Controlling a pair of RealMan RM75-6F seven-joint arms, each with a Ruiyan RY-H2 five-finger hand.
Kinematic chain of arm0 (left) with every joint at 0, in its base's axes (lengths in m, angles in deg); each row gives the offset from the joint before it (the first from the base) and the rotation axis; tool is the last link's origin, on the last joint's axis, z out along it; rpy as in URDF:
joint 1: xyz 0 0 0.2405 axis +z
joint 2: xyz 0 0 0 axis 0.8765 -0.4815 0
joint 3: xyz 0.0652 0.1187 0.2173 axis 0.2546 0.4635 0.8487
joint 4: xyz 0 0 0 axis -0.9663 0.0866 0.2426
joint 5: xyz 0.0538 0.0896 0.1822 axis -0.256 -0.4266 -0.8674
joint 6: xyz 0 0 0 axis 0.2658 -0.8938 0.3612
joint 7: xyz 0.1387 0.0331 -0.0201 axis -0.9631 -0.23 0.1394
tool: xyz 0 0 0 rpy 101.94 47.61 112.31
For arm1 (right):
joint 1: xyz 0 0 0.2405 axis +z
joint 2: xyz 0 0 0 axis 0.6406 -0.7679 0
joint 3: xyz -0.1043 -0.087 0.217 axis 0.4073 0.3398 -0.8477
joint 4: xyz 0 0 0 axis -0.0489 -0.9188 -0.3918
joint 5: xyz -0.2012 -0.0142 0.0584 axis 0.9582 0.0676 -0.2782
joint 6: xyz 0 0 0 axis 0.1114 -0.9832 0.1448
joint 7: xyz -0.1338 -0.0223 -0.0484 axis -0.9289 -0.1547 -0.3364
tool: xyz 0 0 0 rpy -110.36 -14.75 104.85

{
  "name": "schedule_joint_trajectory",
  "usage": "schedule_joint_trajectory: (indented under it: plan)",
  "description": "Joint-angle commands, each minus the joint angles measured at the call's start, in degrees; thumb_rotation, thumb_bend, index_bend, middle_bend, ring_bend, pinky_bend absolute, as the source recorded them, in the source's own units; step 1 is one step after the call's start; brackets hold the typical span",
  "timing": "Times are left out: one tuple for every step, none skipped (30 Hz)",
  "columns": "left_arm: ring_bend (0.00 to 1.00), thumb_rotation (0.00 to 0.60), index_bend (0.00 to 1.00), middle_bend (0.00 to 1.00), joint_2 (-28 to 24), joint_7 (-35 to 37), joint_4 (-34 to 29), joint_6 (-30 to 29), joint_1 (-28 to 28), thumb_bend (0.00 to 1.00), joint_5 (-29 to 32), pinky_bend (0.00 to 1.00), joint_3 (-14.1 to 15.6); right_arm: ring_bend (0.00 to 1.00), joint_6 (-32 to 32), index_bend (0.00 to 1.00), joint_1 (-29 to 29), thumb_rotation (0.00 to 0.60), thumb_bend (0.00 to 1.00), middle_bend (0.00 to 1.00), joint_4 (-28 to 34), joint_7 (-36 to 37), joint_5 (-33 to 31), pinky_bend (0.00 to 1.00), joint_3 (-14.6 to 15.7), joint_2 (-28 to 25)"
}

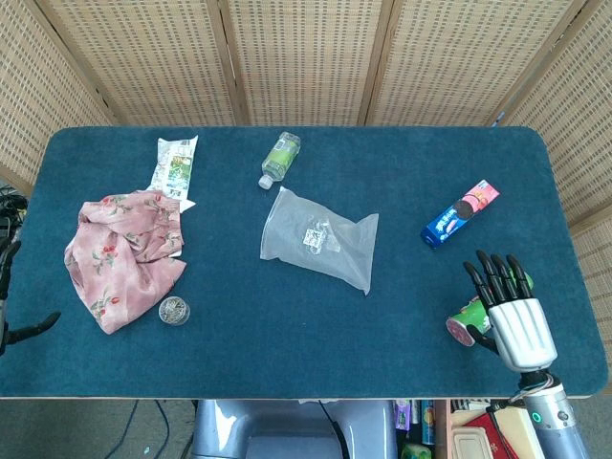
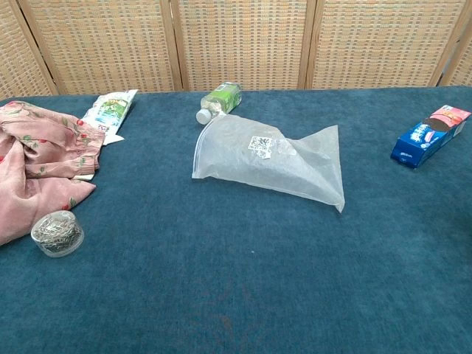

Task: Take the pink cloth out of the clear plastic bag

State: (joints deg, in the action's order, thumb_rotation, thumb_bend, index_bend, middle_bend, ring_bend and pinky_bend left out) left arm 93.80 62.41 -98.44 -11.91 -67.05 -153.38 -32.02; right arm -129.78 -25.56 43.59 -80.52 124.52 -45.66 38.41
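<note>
The pink cloth [image 1: 124, 251] lies crumpled on the table's [image 1: 287, 325] nine o'clock side, well apart from the clear plastic bag [image 1: 320, 239], which lies flat and empty at the centre, so the task looks done. The right hand [image 1: 507, 311] hovers at the four o'clock edge with fingers spread and nothing in them, while the left hand [image 1: 8, 287] shows only as dark fingertips at the nine o'clock edge (whether released or clenched I cannot tell). The likeliest mishap is the right hand knocking the green can [image 1: 478, 311] just beside it; a small tin [image 1: 173, 311] touches the cloth's edge, a snack packet [image 1: 172, 167] lies at its twelve o'clock, and a green bottle [image 1: 280, 158] and blue biscuit box [image 1: 461, 213] stand clear.
</note>
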Motion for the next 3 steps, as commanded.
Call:
schedule_joint_trajectory:
  plan:
    - [0.00, 0.600, 0.00, 0.00, 0.9, -2.4, -2.0, -2.6, 2.5, 0.06, -1.1, 0.00, 1.8, 0.00, -1.3, 0.00, -1.3, 0.600, 0.00, 0.00, 1.2, 1.2, 0.8, 0.00, 0.0, 0.1]
    - [0.00, 0.600, 0.00, 0.00, 0.8, -2.7, -2.7, -3.0, 2.9, 0.06, -1.3, 0.00, 2.1, 0.00, -1.7, 0.00, -1.6, 0.600, 0.00, 0.00, 1.4, 1.2, 1.3, 0.00, 0.0, 0.1]
    - [0.00, 0.600, 0.00, 0.00, 0.7, -2.8, -3.0, -3.2, 3.2, 0.06, -1.5, 0.00, 2.2, 0.00, -1.9, 0.00, -1.8, 0.600, 0.00, 0.00, 1.5, 1.1, 1.7, 0.00, 0.0, 0.2]
